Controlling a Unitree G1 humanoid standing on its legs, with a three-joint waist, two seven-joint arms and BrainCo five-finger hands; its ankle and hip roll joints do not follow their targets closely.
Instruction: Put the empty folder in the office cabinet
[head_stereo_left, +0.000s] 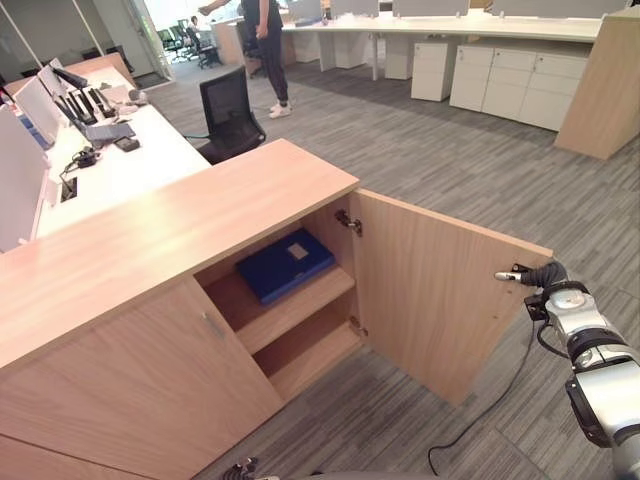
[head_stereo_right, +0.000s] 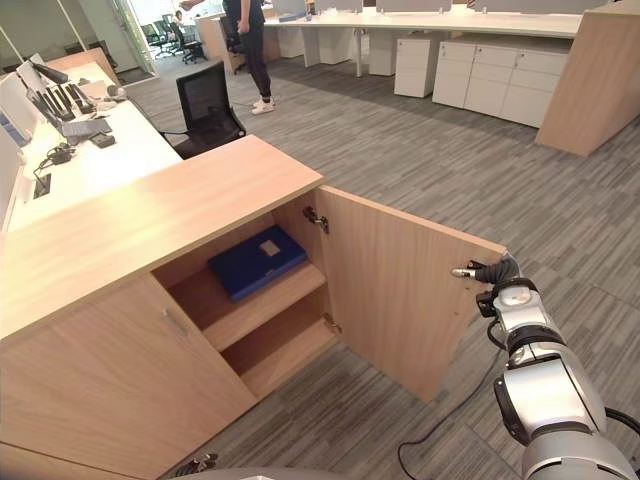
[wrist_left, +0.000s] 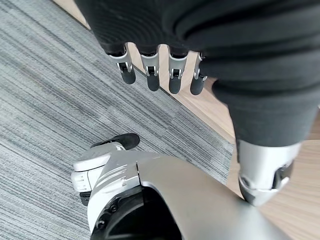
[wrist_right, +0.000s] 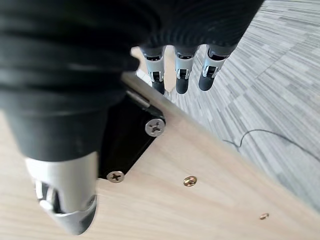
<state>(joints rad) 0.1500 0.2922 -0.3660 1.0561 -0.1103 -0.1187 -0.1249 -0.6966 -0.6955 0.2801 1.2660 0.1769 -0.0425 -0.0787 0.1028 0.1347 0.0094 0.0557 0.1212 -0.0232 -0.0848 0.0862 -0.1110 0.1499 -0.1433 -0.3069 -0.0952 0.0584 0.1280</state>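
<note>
A blue folder (head_stereo_left: 286, 264) lies flat on the upper shelf of the low wooden office cabinet (head_stereo_left: 180, 225). The cabinet's right door (head_stereo_left: 430, 300) stands swung wide open. My right hand (head_stereo_left: 540, 273) is at the door's outer top corner. Its fingers (wrist_right: 182, 70) reach straight past the door's edge, and its thumb (wrist_right: 65, 200) lies against the inner face beside a black plate (wrist_right: 127, 135). My left hand (wrist_left: 150, 70) hangs low over the carpet by the cabinet's base, fingers straight and holding nothing.
The lower shelf (head_stereo_left: 310, 355) is bare. A long white desk (head_stereo_left: 120, 160) with monitors and a black chair (head_stereo_left: 230, 110) stand behind the cabinet. A person (head_stereo_left: 265, 50) stands far back. White drawer units (head_stereo_left: 500, 80) and a wooden panel (head_stereo_left: 605, 90) line the far right.
</note>
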